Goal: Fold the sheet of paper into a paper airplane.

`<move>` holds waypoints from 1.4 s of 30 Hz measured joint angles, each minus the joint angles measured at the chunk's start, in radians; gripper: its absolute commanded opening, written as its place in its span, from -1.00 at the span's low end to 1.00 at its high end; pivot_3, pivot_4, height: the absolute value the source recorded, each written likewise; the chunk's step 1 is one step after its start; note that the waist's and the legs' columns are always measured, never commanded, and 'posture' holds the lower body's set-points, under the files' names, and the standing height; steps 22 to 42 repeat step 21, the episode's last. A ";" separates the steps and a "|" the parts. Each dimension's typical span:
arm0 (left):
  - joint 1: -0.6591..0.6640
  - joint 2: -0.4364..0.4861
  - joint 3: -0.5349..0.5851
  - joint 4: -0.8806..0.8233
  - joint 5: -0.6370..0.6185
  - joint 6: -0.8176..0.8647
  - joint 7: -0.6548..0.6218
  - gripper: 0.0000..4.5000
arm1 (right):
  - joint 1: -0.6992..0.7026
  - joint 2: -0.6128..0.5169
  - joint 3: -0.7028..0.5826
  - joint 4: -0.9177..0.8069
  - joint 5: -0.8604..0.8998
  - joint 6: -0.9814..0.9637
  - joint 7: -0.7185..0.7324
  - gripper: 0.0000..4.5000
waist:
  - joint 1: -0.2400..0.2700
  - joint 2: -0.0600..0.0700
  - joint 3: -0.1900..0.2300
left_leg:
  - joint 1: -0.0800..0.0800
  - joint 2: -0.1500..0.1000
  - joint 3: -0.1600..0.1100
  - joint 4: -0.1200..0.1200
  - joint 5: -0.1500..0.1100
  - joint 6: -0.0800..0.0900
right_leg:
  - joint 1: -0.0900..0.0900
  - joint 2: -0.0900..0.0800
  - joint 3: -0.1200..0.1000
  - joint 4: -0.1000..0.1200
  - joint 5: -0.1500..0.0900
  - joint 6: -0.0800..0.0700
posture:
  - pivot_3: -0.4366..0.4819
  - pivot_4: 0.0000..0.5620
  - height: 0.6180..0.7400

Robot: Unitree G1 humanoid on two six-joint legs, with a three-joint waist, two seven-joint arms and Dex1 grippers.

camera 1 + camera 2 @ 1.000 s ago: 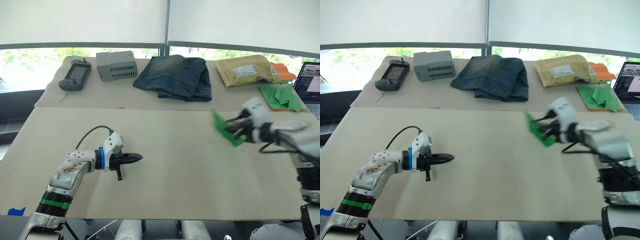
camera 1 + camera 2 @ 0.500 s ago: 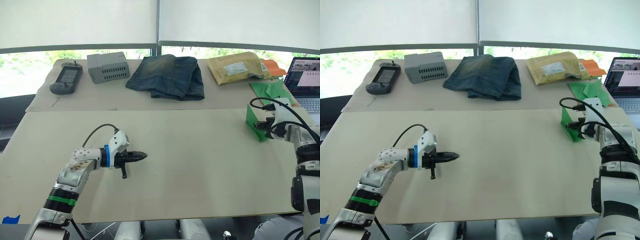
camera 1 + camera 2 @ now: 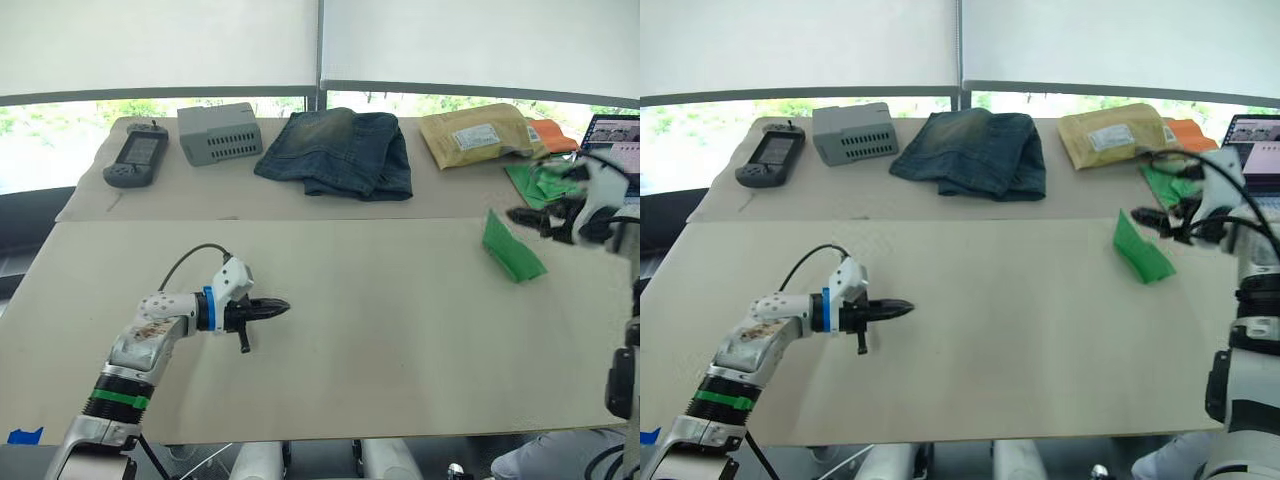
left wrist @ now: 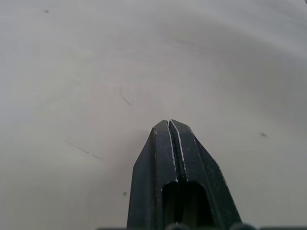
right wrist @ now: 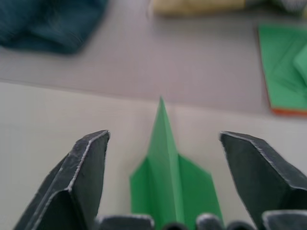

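The sheet of paper is a creased green paper airplane (image 3: pixel 512 248), a narrow pointed wedge lying free on the near table at the right. In the right wrist view the paper airplane (image 5: pixel 169 182) lies between and beyond my two wide-apart fingers, touching neither. My right gripper (image 3: pixel 528 216) is open, just above and to the right of the plane. My left gripper (image 3: pixel 280 306) hovers low over the bare table at the left, shut on nothing, its tips (image 4: pixel 169 122) pressed together.
A heap of green paper pieces (image 3: pixel 542 180) on orange paper lies at the far right, beside a laptop (image 3: pixel 612 140). Along the back table lie a yellow padded envelope (image 3: pixel 478 135), folded jeans (image 3: pixel 340 150), a grey box (image 3: pixel 220 131) and a handheld device (image 3: pixel 135 156).
My right gripper has opened and let go of the green plane, then drawn back to the right. The plane now rests on the table. The left arm has stayed put.
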 measured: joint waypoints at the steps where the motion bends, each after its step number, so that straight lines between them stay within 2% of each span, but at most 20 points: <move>1: -0.007 0.004 0.008 0.001 -0.004 0.012 -0.001 -1.00 | 0.018 -0.003 -0.010 -0.088 0.031 0.006 0.030 0.98 | -0.001 0.000 0.000 | 0.000 0.000 0.000 0.000 0.000 0.000 | 0.000 0.000 0.000 0.000 0.000 0.000 | -0.05 -0.47 0.81; 4: -0.017 0.007 0.038 -0.003 -0.035 0.034 -0.002 -1.00 | 0.108 0.005 -0.033 -0.312 0.110 -0.018 0.106 0.98 | 0.001 0.000 0.000 | 0.001 0.001 -0.001 0.001 0.000 0.000 | 0.002 0.001 -0.001 0.000 -0.002 0.004 | -0.05 -0.47 0.81; 8: 0.001 0.036 0.083 -0.036 -0.073 0.117 0.024 -1.00 | 0.372 0.058 -0.039 -0.616 0.208 -0.065 0.191 0.98 | 0.008 0.000 0.000 | 0.000 0.001 -0.002 0.001 0.000 0.000 | 0.001 0.000 -0.001 0.000 -0.002 0.004 | -0.05 -0.47 0.81; 12: 0.080 0.039 0.146 -0.134 -0.059 0.121 0.144 -1.00 | 0.540 0.121 -0.037 -0.855 0.319 -0.014 0.164 0.98 | 0.008 0.000 0.000 | -0.001 0.000 -0.008 0.002 0.000 0.000 | 0.001 -0.003 0.001 0.000 -0.001 0.003 | -0.05 -0.47 0.81; 14: 0.131 0.039 0.161 -0.183 -0.056 0.122 0.184 -1.00 | 0.584 0.136 -0.037 -0.906 0.318 -0.024 0.137 0.98 | 0.007 -0.001 0.000 | 0.000 0.000 -0.008 0.002 0.000 0.000 | 0.002 -0.003 0.001 -0.001 -0.001 0.004 | -0.05 -0.47 0.81; 21: 0.369 0.013 0.238 -0.335 -0.052 0.122 0.323 -1.00 | 0.753 0.221 -0.014 -0.853 0.227 -0.173 0.067 0.98 | 0.008 -0.002 0.000 | 0.003 0.002 -0.007 0.002 0.000 0.000 | 0.003 -0.002 0.000 0.000 -0.003 0.007 | -0.05 -0.47 0.81; 42: 0.369 0.013 0.238 -0.335 -0.052 0.122 0.323 -1.00 | 0.753 0.221 -0.014 -0.853 0.227 -0.173 0.067 0.98 | 0.008 -0.002 0.000 | 0.003 0.002 -0.007 0.002 0.000 0.000 | 0.003 -0.002 0.000 0.000 -0.003 0.007 | -0.05 -0.47 0.81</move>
